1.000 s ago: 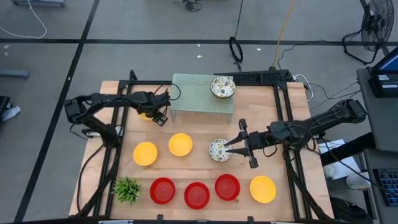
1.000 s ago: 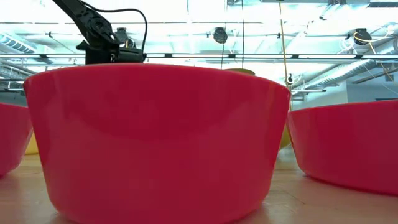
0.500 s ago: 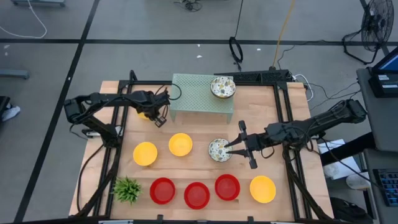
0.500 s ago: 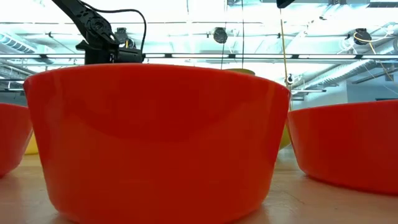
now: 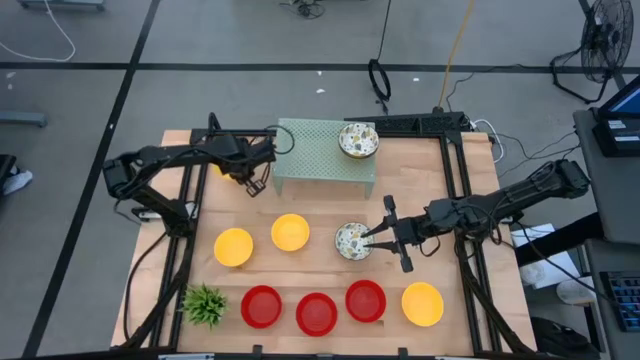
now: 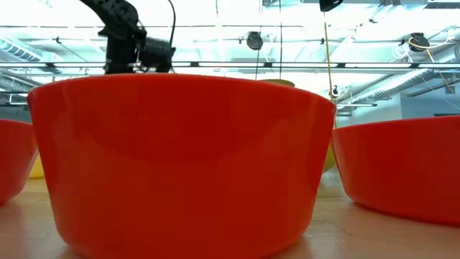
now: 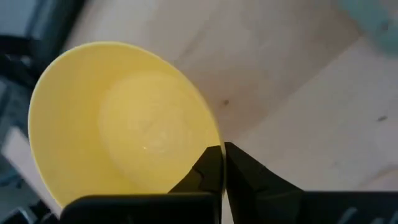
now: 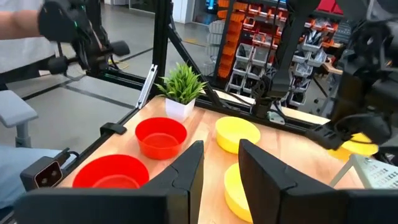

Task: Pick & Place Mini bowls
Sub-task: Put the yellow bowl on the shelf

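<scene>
In the left wrist view my left gripper (image 7: 222,155) is shut on a yellow mini bowl (image 7: 118,130). From above, that gripper (image 5: 255,165) is at the back left, beside the pale green mesh stand (image 5: 315,150). A speckled mini bowl (image 5: 357,140) sits on the stand. My right gripper (image 5: 370,238) stands open, with its fingertips over the right rim of a second speckled bowl (image 5: 350,241) that rests on the table. That bowl is hidden in the right wrist view, where a gap shows between the right gripper's fingers (image 8: 221,149). My left gripper pinches the yellow bowl's rim (image 7: 210,144) between its two shut fingers, one on the inner side and one on the outer. The bowl sits tilted in the hold, its hollow facing the wrist camera, with the wooden table showing beyond it.
Yellow bowls (image 5: 233,247) (image 5: 290,232) (image 5: 422,304) and red bowls (image 5: 261,306) (image 5: 316,313) (image 5: 365,300) rest on the table's near half. A green plant (image 5: 204,303) stands at the near left. One red bowl (image 6: 180,158) fills the low view. A person (image 8: 56,25) is beyond the table's near side.
My left gripper has gone up, taking the yellow bowl with it.
</scene>
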Available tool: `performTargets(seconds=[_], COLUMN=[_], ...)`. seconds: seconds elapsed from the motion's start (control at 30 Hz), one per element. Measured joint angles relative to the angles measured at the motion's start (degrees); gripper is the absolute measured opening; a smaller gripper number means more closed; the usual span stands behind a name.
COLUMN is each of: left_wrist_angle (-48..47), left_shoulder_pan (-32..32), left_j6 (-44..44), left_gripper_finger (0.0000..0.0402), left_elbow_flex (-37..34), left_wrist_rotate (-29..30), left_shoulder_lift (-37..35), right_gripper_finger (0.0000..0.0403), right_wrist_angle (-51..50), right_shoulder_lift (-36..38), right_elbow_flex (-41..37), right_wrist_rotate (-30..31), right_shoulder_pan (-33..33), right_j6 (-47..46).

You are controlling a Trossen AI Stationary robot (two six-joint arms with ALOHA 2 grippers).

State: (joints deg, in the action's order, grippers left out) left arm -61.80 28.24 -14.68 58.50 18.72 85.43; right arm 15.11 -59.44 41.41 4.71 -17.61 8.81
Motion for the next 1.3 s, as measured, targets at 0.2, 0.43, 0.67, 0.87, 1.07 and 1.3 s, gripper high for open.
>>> performTargets(seconds=[0.2, 0.43, 0.67, 0.87, 1.07, 1.3], left_wrist_angle=[-5.0, -2.5, 11.5, 15.6, 17.2, 19.6], left_shoulder_pan=[-2.2, -5.5, -9.3, -12.3, -13.0, -12.9], left_j6=[1.5, 4.4, 9.4, 13.6, 18.8, 23.4], left_gripper_finger=[0.0011, 0.0014, 0.001, 0.0005, 0.0011, 0.0014], left_elbow_flex=[12.3, 24.8, 26.3, 26.3, 26.3, 26.3], left_wrist_rotate=[5.7, 6.6, -9.3, -9.3, -9.7, -9.9], left_shoulder_lift=[0.0, -0.1, 0.6, 4.1, 7.9, 9.8], right_gripper_finger=[0.0089, 0.0089, 0.0089, 0.0089, 0.0089, 0.0089], right_wrist_angle=[-0.9, -1.3, -1.3, -1.2, -0.8, -0.8], right_shoulder_lift=[0.0, 0.0, 0.0, 0.0, 0.0, 0.0], right_elbow_flex=[0.0, 0.0, 0.0, 0.0, 0.0, 0.0], right_wrist_rotate=[0.0, 0.0, 0.0, 0.0, 0.0, 0.0], right_shoulder_pan=[0.0, 0.0, 0.0, 0.0, 0.0, 0.0], right_j6=[-0.1, -0.1, -0.1, -0.2, -0.2, -0.2])
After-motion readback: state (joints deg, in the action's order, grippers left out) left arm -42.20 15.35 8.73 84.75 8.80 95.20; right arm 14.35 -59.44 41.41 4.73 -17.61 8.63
